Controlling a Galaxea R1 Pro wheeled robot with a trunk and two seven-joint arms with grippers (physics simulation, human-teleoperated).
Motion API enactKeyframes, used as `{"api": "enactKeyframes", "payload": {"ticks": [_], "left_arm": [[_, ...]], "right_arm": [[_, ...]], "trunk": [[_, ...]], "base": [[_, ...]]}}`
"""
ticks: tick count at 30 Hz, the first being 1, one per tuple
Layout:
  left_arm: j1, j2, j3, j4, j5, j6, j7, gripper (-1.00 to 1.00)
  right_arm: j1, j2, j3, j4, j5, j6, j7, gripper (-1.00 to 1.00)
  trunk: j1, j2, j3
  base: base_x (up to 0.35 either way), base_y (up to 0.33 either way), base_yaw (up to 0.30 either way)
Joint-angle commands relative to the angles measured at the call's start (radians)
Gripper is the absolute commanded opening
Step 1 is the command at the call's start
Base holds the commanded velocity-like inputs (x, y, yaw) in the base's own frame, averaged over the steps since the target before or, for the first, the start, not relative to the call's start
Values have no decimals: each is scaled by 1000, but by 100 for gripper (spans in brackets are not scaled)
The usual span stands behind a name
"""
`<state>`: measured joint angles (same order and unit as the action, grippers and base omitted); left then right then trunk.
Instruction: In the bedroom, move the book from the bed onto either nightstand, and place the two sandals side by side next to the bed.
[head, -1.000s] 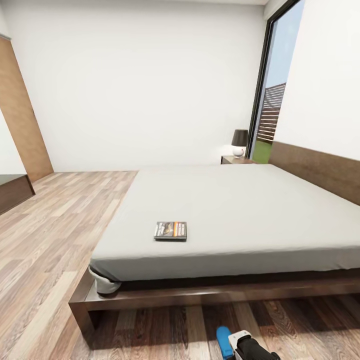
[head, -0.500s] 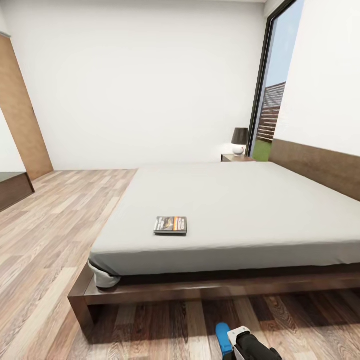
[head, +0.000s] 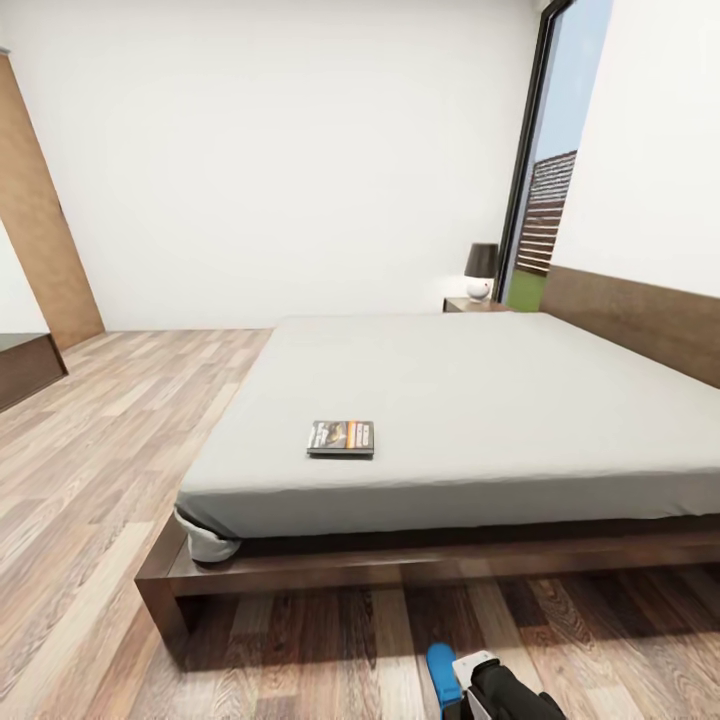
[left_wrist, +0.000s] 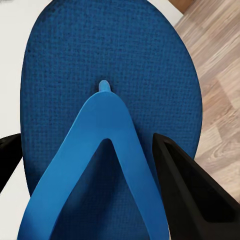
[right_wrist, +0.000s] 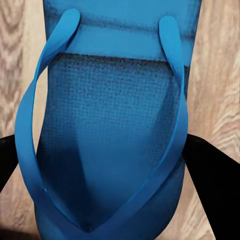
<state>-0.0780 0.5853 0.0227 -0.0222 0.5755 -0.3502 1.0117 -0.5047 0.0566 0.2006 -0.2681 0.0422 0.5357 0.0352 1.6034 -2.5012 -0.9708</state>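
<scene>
Head view is showing the thin dark paperback book (head: 341, 438) lying on the large light-grey bed (head: 480, 400), near its foot edge. Each end effector is pinching one bright blue flip-flop sandal: left (left_wrist: 107, 130), right (right_wrist: 107, 135). Risk: grip is looking shallow, so a sandal could be slipping while travelling toward the wood-plank floor (head: 100, 450).

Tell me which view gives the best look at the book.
The head view: the book lies flat on the bed near its foot edge, cover up, whole and unblocked. Each wrist view has a blue sandal up close instead, nothing of the book.
</scene>
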Motion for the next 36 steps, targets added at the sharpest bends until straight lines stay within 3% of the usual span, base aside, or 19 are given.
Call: {"api": "enactKeyframes", "payload": {"ticks": [1,13,20,36], "left_arm": [[0,0,2,-1,0,-2,1,-100],[0,17,3,1,0,-3,2,-100],[3,53,2,1,0,-6,2,-100],[9,56,2,1,0,-6,-2,-100]], "right_arm": [[-1,-1,3,-2,4,6,3,-100],[-2,-3,3,-2,4,5,5,-100],[-14,-4,3,-4,3,4,12,-100],[-26,-3,2,-2,5,4,49,-100]], "trunk": [[0,-1,-5],[6,-4,-51],[6,-4,-51],[6,-4,-51]], "base": [[0,0,0],[0,0,0],[0,0,0],[0,77,0]]}}
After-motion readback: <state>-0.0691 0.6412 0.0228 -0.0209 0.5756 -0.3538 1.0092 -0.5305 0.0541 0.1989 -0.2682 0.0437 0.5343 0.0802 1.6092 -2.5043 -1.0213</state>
